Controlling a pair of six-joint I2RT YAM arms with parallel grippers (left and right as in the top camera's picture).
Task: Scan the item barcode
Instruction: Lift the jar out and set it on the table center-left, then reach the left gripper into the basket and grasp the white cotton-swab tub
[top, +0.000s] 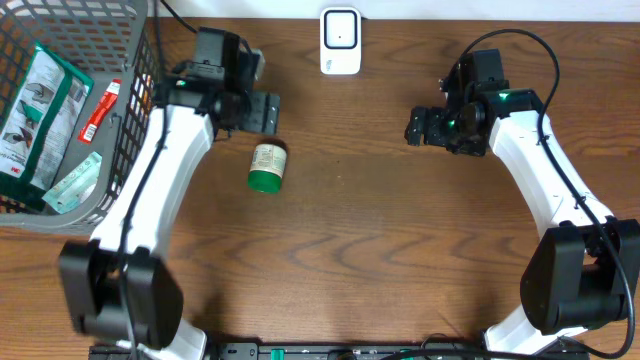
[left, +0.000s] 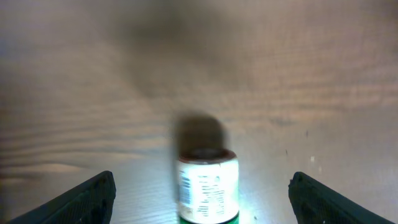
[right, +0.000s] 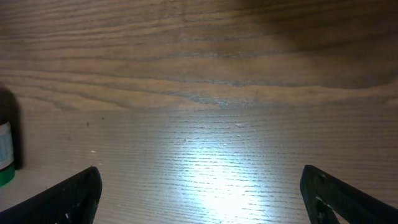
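Wooden table, green-capped bottle on its side, wire basket, white scanner

Green-capped bottle on its side; white scanner prob. upright, well apart.

Overhead: straight down on the whole table, far, bottle left of centre. Left wrist: low, close, bottle at bottom centre. Right wrist: low over wood right of the bottle, which clips its left edge. All share the bottle.
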